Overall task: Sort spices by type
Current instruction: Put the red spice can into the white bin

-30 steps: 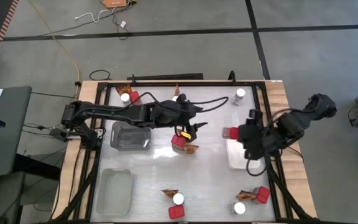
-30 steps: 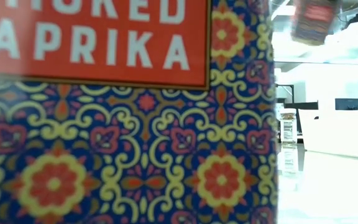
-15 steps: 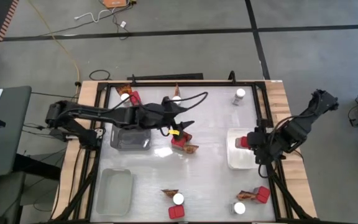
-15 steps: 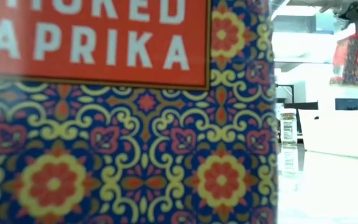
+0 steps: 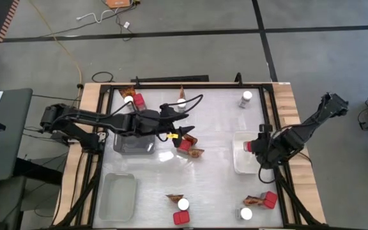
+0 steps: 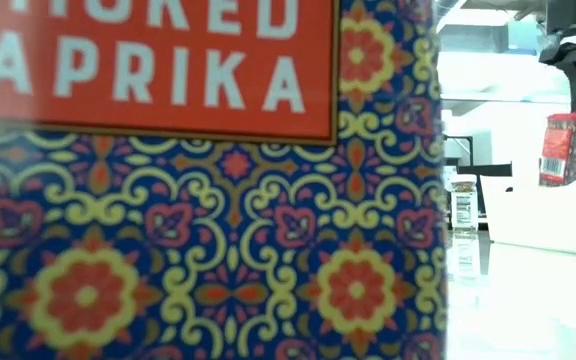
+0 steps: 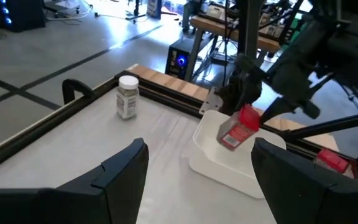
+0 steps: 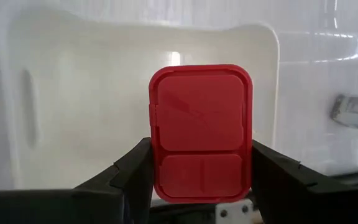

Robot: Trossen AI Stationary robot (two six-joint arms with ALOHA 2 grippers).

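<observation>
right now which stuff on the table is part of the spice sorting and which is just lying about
Part of the job:
- red box held in the right hand over the white tray
- other red boxes, e.g.
- white-lidded jars, e.g.
- orange-brown packets, e.g.
- left hand, open
- grey tray
- clear tray

Just lying about:
- cable on the floor

Sorting trays on the white table (image 5: 216, 179): a white tray (image 5: 240, 163) at three o'clock, a grey tray (image 5: 133, 143) at nine o'clock beside centre, and a clear tray (image 5: 117, 195) at seven o'clock. A black frame rail (image 5: 171, 79) runs along the twelve o'clock edge. On the floor beyond, a yellow cable (image 5: 62, 45) trails at eleven o'clock, with black floor tape (image 5: 171, 33) lines crossing.
</observation>
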